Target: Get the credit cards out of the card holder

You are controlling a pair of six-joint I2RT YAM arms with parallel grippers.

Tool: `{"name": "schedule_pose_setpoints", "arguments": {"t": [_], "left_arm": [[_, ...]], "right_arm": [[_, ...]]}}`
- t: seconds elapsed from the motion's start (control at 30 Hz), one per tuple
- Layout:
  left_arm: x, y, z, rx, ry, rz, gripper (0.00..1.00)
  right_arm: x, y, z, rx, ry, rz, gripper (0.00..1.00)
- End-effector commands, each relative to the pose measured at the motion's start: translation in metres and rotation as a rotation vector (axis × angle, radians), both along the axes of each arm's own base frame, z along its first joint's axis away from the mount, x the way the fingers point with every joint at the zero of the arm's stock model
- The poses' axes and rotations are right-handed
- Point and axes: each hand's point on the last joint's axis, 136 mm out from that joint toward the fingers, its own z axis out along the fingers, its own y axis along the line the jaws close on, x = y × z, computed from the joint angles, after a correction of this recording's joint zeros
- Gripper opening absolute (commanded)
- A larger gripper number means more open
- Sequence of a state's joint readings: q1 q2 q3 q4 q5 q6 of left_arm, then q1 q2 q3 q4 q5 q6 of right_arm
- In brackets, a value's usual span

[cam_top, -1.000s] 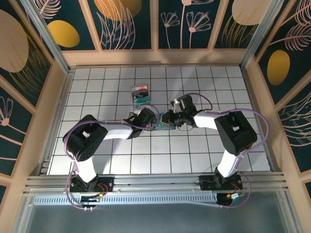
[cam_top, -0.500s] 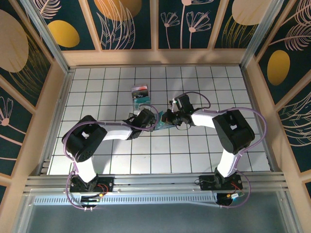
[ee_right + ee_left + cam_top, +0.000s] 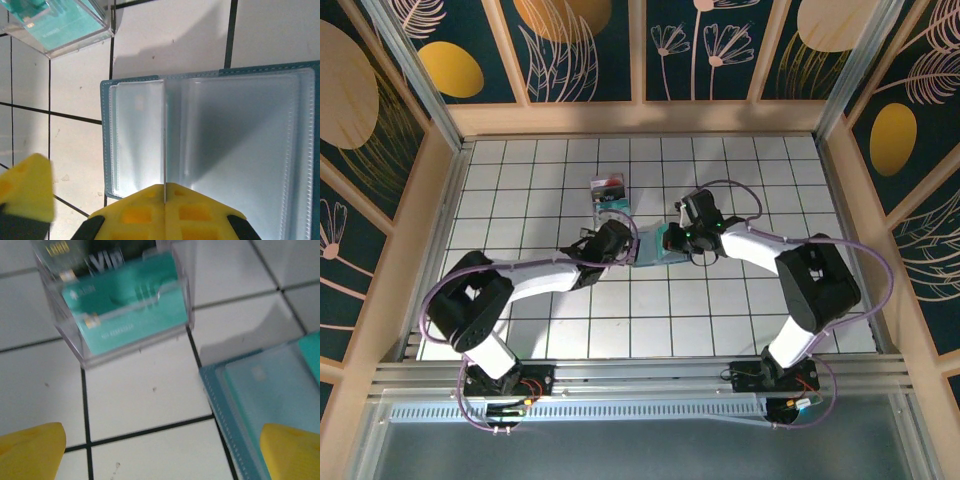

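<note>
The card holder [image 3: 240, 135] lies opened flat on the white tiled table [image 3: 145, 390] between my two arms, its slate-blue stitched border framing cloudy clear sleeves. Through the sleeve on the half nearer the clear box I see one pale credit card [image 3: 136, 145] tucked inside, with a small square mark near its top; what sits in the other pockets I cannot tell. My right gripper [image 3: 165, 192] is closed tight at the near edge of the holder, its yellow fingers pinching a teal card that stands on edge near the middle fold. My left gripper [image 3: 160, 445] is spread as wide as it goes and has hold of nothing; one yellow fingertip hangs over bare tile, the other shows over the holder's edge. Just beyond the holder, apart from it, stands a small clear plastic box [image 3: 125, 305] with cards standing in it: a teal card [image 3: 127, 310] in front, with a gold chip patch at its left and a line of small print too blurred to read, and a dark card [image 3: 107, 255] behind it bearing the pale letters "VIP" and some yellowish characters I cannot make out. From above, red also shows at the far end of that box
</note>
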State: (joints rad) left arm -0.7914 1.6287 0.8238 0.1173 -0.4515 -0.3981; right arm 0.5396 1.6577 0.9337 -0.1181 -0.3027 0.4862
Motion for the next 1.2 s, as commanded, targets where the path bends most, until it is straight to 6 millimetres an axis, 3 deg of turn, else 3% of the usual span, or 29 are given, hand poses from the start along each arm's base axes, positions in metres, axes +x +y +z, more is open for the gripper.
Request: {"name": "schedule_pose_setpoints", "arguments": {"t": [0.0,0.27,0.43,0.57,0.8,0.87,1.17], "left_arm": [[0.008,-0.001,0.037,-0.035,-0.077,0.028,0.99],[0.017,-0.005,0.086,-0.072,-0.169,-0.024,0.99],[0.016,-0.023,0.123,-0.180,-0.208,-0.263,0.99],[0.003,-0.033,0.145,-0.198,-0.250,-0.469,0.99],[-0.031,-0.037,0.167,-0.203,-0.340,-0.803,0.97],[-0.040,-0.039,0.170,-0.188,-0.351,-0.890,0.91],[-0.037,-0.043,0.159,-0.107,-0.273,-1.061,0.76]], "right_arm": [[0.003,-0.007,0.016,-0.048,-0.065,0.016,0.00],[0.000,-0.002,0.050,-0.069,-0.194,0.108,0.00],[-0.016,0.016,0.089,0.006,-0.383,0.287,0.00],[-0.032,0.029,0.114,0.070,-0.509,0.433,0.00],[-0.052,0.035,0.141,0.105,-0.632,0.588,0.00],[-0.057,0.036,0.144,0.111,-0.637,0.620,0.00],[-0.082,0.038,0.163,0.175,-0.661,0.716,0.00]]}}
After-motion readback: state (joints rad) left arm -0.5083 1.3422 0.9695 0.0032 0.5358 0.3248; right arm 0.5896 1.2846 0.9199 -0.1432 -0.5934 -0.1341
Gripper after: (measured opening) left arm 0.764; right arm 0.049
